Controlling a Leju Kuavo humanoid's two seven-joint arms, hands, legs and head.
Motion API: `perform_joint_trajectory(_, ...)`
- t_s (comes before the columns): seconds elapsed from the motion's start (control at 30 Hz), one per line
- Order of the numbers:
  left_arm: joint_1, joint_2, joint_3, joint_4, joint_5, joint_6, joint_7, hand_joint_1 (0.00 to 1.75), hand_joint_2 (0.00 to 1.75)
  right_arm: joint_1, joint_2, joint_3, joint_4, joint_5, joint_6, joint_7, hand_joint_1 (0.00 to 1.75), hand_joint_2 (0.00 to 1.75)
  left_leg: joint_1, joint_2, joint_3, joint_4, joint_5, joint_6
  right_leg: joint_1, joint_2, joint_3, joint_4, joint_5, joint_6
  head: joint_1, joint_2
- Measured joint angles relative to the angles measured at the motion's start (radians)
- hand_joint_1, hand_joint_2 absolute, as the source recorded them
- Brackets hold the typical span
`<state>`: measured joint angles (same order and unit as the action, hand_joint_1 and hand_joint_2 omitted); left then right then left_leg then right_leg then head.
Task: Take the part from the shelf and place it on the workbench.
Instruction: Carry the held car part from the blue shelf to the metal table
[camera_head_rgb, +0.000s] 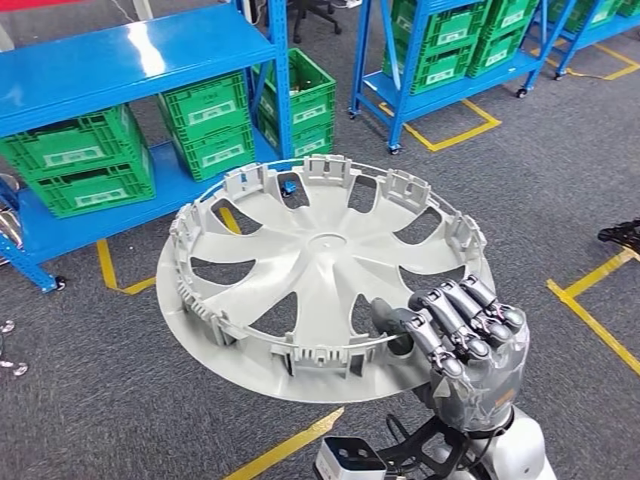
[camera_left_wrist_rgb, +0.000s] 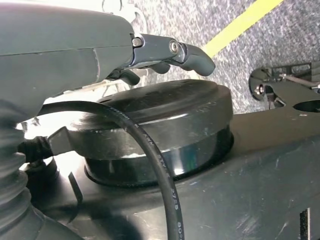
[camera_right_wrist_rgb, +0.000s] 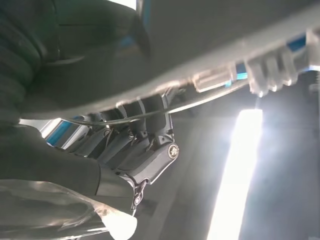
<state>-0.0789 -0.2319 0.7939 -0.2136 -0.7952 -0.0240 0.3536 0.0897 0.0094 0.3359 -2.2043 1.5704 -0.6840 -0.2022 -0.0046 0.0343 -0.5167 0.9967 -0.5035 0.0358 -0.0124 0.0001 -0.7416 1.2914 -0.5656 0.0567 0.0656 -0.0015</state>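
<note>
Head view gives me the clearest look, so I start from the biggest thing in it: the grey carpeted floor (camera_head_rgb: 113, 400), crossed by yellow tape lines (camera_head_rgb: 287, 448). At 10 o'clock stands a blue shelf (camera_head_rgb: 128, 55) with green crates (camera_head_rgb: 79, 160) on its lower level, and a second blue shelf (camera_head_rgb: 423, 100) with more green crates sits at 1 o'clock.

The part (camera_head_rgb: 321, 275) is a round, light grey plastic wheel cover, and it takes up the centre of my picture. It is held up over the floor, roughly level, with its inner side facing me. I see a smooth centre hub, broad spokes fanning outward with curved cut-out windows between them, and a raised ring of blocky clips and tabs running around just inside the flat outer rim.

My right hand (camera_head_rgb: 464, 345) grips the part at its 4 o'clock edge: the dark fingers (camera_head_rgb: 445, 320) curl over the rim onto the inner face, clamped on it, with the palm underneath. From the right wrist view I see the same fingers (camera_right_wrist_rgb: 139, 140) pressed against the part's grey rim (camera_right_wrist_rgb: 226, 75).

My left hand (camera_left_wrist_rgb: 75, 45) appears in the left wrist view with its fingers (camera_left_wrist_rgb: 181, 52) stretched out nearly straight and holding nothing.
</note>
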Motion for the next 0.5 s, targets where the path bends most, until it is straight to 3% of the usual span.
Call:
perform_joint_trajectory(0.03, 0.0, 0.0, 0.0, 0.0, -0.001, 0.0, 0.0, 0.0, 1.75, 0.0, 0.0, 0.0, 0.0, 0.0, 0.0, 0.0, 1.75, 1.75, -0.001, 0.012, 0.001, 0.0, 0.0, 0.0, 0.0, -0.004, 0.025, -0.035, 0.021, -0.001, 0.0, 0.0)
perform_joint_trajectory(0.07, 0.0, 0.001, 0.001, 0.0, -0.003, 0.0, 0.0, 0.0, 1.75, 0.0, -0.001, 0.0, 0.0, 0.0, 0.0, 0.0, 1.75, 1.75, -0.003, 0.024, 0.003, 0.0, -0.001, 0.0, 0.001, -0.015, 0.067, -0.103, 0.052, -0.005, 0.0, 0.0)
perform_joint_trajectory(0.13, 0.0, 0.001, 0.001, 0.0, -0.009, 0.003, -0.001, 0.0, 1.75, 0.0, -0.001, 0.0, 0.0, 0.0, 0.0, -0.002, 1.75, 1.75, -0.01, 0.043, 0.004, 0.002, -0.004, -0.004, 0.009, -0.052, 0.146, -0.234, 0.084, -0.019, -0.001, 0.0)
perform_joint_trajectory(0.2, 0.0, 0.001, 0.001, 0.0, -0.015, 0.01, -0.004, 0.0, 1.75, 0.0, -0.001, 0.0, 0.0, 0.0, 0.0, -0.004, 1.75, 1.75, -0.016, 0.06, 0.003, 0.004, -0.006, -0.01, 0.016, -0.066, 0.17, -0.279, 0.084, -0.034, -0.001, 0.0)
perform_joint_trajectory(0.27, 0.0, 0.002, 0.002, -0.001, -0.02, 0.017, -0.008, 0.0, 1.75, 0.003, -0.001, -0.001, 0.0, 0.0, 0.0, -0.006, 1.75, 1.75, -0.016, 0.072, 0.005, 0.006, -0.01, -0.017, 0.013, -0.046, 0.167, -0.282, 0.09, -0.046, -0.001, 0.0)
perform_joint_trajectory(0.33, -0.001, 0.001, 0.002, -0.002, -0.025, 0.02, -0.015, 0.0, 1.75, 0.004, -0.001, -0.001, 0.0, 0.0, -0.001, -0.007, 1.75, 1.75, -0.012, 0.04, -0.007, 0.043, -0.042, -0.028, 0.007, -0.026, 0.166, -0.287, 0.096, -0.057, -0.003, 0.0)
perform_joint_trajectory(0.4, -0.002, 0.001, 0.002, -0.002, -0.029, 0.025, -0.029, 0.0, 1.75, 0.004, -0.001, -0.001, 0.0, 0.0, -0.001, -0.01, 1.75, 1.75, -0.006, -0.01, -0.051, 0.155, -0.106, -0.038, 0.003, -0.007, 0.165, -0.289, 0.099, -0.063, -0.006, 0.0)
perform_joint_trajectory(0.47, -0.003, 0.0, 0.002, -0.002, -0.037, 0.054, -0.06, 0.0, 1.75, 0.007, -0.001, -0.002, 0.0, 0.0, -0.001, -0.018, 1.75, 1.75, -0.002, -0.027, -0.089, 0.266, -0.149, -0.042, 0.003, 0.017, 0.163, -0.288, 0.1, -0.065, -0.006, 0.0)
perform_joint_trajectory(0.5, -0.004, -0.001, 0.001, -0.002, -0.046, 0.091, -0.085, 0.0, 1.75, 0.011, -0.001, -0.005, -0.001, 0.0, -0.001, -0.027, 1.75, 1.75, -0.001, -0.029, -0.088, 0.279, -0.143, -0.044, 0.003, 0.03, 0.163, -0.287, 0.101, -0.064, -0.006, 0.0)
